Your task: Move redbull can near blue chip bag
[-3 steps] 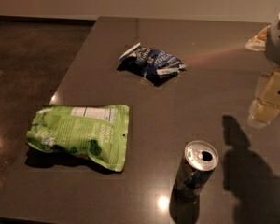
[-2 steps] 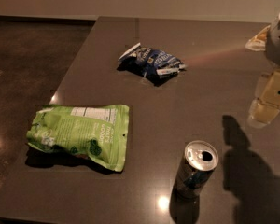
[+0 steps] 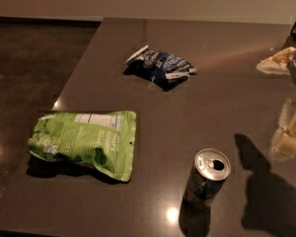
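The redbull can [image 3: 207, 178] stands upright near the front edge of the dark table [image 3: 227, 98], its silver top with the pull-tab hole facing up. The blue chip bag [image 3: 160, 67] lies farther back, left of the table's middle, well apart from the can. My gripper [image 3: 284, 98] is at the right edge of the camera view, above the table, to the right of and behind the can. Its two pale fingers [image 3: 292, 131] stand apart with nothing between them. It touches neither the can nor the bag.
A larger light green bag [image 3: 86, 141] lies flat near the table's front left corner. The table's left edge drops to a dark floor [image 3: 29, 68]. A pale wall runs along the back.
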`<state>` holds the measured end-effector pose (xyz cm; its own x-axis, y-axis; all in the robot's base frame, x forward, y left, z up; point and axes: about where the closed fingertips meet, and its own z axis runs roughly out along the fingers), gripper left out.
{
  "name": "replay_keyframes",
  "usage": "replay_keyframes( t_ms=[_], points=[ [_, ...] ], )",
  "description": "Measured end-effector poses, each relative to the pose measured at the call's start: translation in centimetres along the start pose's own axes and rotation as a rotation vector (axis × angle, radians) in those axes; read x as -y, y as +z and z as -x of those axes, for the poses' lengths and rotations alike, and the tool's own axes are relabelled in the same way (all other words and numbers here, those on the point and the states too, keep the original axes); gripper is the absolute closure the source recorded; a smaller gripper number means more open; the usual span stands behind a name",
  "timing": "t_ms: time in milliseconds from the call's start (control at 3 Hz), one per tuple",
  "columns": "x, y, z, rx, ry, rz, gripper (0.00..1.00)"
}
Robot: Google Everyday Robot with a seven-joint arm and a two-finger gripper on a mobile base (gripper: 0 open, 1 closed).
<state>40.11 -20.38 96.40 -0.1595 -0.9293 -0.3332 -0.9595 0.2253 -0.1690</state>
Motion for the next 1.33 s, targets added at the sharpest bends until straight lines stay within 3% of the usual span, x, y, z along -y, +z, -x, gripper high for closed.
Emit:
replay_keyframes(
  t_ms=[667,1333],
  points=[
    [-6.4,2.3,1.4,0.226,-0.077,0.078,0.0],
    [-10.2,4.3,4.8,0.347,-0.132,0.128,0.0]
  ],
)
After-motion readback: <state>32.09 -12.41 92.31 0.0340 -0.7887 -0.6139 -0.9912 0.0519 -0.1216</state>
